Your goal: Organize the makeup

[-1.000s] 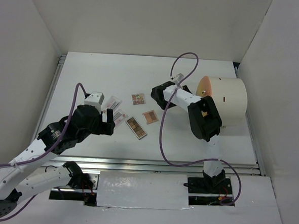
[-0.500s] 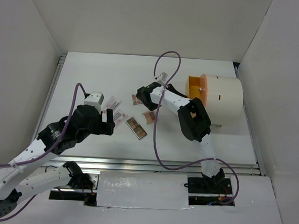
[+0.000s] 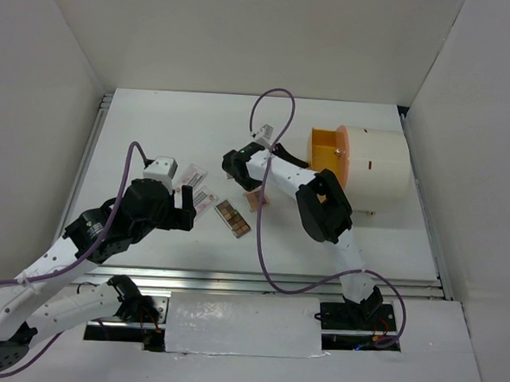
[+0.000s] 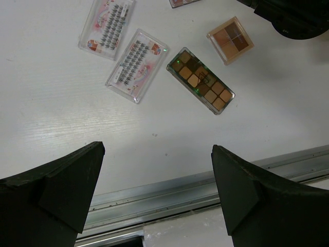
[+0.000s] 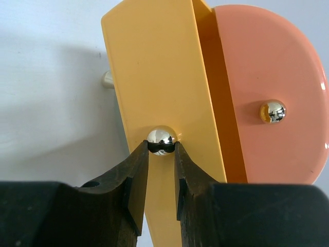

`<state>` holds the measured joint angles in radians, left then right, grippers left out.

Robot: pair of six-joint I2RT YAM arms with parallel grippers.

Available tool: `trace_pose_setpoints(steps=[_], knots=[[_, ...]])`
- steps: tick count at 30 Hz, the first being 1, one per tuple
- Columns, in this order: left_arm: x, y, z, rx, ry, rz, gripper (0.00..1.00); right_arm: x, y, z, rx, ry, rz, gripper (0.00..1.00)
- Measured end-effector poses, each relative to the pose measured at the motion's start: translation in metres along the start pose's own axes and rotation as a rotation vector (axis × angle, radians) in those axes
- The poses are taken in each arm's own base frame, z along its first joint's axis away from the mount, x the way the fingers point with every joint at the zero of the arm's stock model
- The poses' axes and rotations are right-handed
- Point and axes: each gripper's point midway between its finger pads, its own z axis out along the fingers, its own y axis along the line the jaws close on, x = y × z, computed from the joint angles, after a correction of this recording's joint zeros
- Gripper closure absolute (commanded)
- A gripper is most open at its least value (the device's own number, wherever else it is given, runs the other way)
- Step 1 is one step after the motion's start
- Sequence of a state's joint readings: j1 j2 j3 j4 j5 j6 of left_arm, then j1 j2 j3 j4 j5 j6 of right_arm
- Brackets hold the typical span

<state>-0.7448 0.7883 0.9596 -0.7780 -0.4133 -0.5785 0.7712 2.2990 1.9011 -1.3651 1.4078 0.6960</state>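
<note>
At the right pincer (image 5: 161,150): fingertips almost together, pinching the silver knob (image 5: 162,137) of the yellow drawer (image 5: 154,72) from both sides. Drawer pulled partly out of the big white cylinder (image 3: 380,164), next to an orange front (image 5: 267,67) carrying a second knob (image 5: 272,111).

At the left pincer (image 4: 157,150): spread fully wide, holding nothing, hanging above the white table (image 4: 56,118).

Makeup lying flat on the table under that pincer, each piece apart from the others:
- long palette (image 4: 200,81) with brown pans, placed diagonally
- square palette (image 4: 230,39) just beyond it, close to the right arm
- near lash packet (image 4: 138,64) to the left of the long palette
- far lash packet (image 4: 106,23) beyond that one
</note>
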Motion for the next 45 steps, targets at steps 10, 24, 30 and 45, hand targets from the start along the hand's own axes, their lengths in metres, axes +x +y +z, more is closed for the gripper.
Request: trace_pose_setpoints(steps=[10, 24, 30, 45], knots=[[0.000, 0.000, 0.000, 0.000, 0.000, 0.000, 0.01, -0.010, 0.007, -0.019, -0.047, -0.025, 0.025, 0.78], [0.002, 0.000, 0.003, -0.006, 0.011, 0.005, 0.01, -0.008, 0.012, -0.023, -0.058, -0.027, 0.034, 0.28], [0.000, 0.002, 0.003, -0.019, 0.003, 0.001, 0.01, -0.024, 0.010, -0.039, -0.118, -0.034, 0.058, 0.14], [-0.019, 0.063, -0.049, -0.196, -0.233, -0.255, 0.00, -0.060, 0.036, -0.218, -1.208, -0.149, 0.268, 0.04]])
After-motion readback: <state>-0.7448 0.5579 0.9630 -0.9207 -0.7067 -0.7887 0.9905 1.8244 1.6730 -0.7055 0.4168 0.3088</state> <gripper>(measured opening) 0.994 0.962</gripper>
